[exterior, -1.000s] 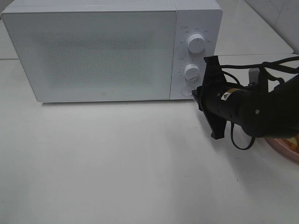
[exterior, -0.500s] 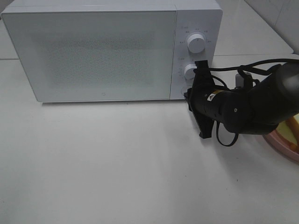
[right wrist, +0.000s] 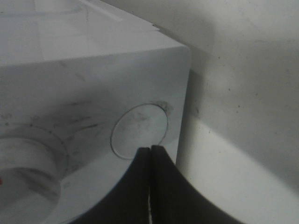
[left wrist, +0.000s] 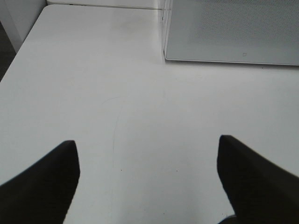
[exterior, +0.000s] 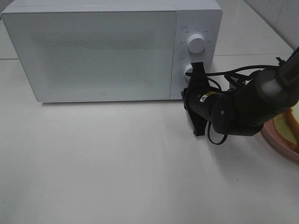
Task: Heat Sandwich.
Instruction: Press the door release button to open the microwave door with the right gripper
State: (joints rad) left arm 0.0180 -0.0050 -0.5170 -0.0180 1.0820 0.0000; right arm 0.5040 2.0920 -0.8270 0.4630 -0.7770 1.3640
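setting: kitchen-style test bench | cues: microwave [exterior: 112, 49], bare white table [exterior: 117, 163]

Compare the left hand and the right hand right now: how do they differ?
The left hand is open; the right hand is shut tight. The left hand hangs over the table in front of the microwave; the right hand points at the microwave's round button. Both hold nothing.
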